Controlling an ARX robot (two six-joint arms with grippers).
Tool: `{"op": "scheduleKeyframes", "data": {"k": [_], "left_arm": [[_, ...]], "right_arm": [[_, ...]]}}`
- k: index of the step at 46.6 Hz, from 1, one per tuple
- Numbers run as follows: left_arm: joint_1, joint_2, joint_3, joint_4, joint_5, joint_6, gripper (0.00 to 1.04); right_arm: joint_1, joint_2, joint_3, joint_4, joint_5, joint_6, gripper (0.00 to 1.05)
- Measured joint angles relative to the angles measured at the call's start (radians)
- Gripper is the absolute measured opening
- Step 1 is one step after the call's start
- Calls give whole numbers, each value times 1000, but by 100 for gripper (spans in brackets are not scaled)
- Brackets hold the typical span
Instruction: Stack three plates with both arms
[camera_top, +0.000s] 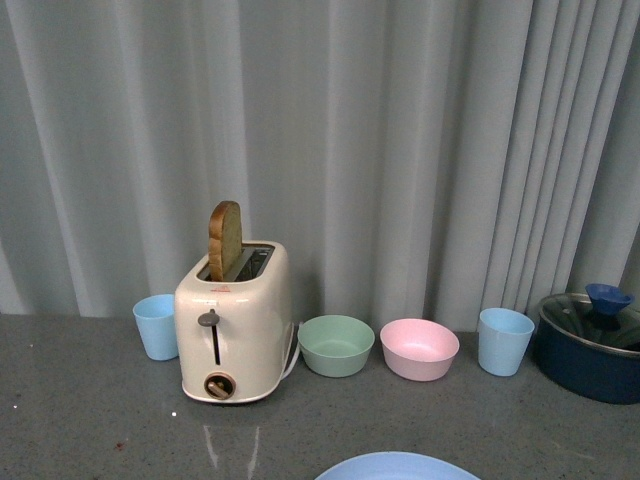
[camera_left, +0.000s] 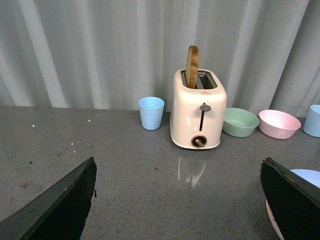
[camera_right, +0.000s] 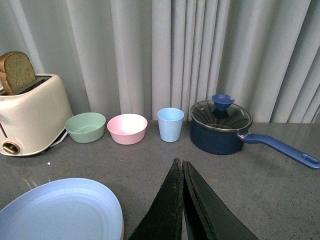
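Note:
A light blue plate (camera_top: 398, 466) shows at the front edge of the grey table in the front view, and more fully in the right wrist view (camera_right: 60, 210), where a pinkish rim peeks from under its edge. In the left wrist view its edge (camera_left: 307, 176) shows beside one finger, with a pale rim beneath. The cream-white plate cannot be made out on its own. My left gripper (camera_left: 177, 200) is open and empty above bare table. My right gripper (camera_right: 180, 167) is shut and empty, beside the blue plate. Neither arm shows in the front view.
A cream toaster (camera_top: 233, 322) with a bread slice (camera_top: 225, 240) stands at the back. Beside it are a blue cup (camera_top: 156, 325), a green bowl (camera_top: 336, 345), a pink bowl (camera_top: 419, 348), another blue cup (camera_top: 503, 340) and a dark blue lidded saucepan (camera_top: 590, 345) with a long handle (camera_right: 282, 149).

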Motion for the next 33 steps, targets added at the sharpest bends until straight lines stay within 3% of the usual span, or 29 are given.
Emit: {"op": "scheduleKeyframes", "data": {"k": [17, 22, 33], "left_arm": [[0, 0, 0, 0, 0, 0, 98], [0, 0, 0, 0, 0, 0, 98], [0, 0, 0, 0, 0, 0, 98]], "right_arm": [[0, -97, -34, -48, 0, -1, 3], [0, -228, -34, -216, 0, -1, 3], [0, -267, -34, -226, 0, -1, 3]]}}
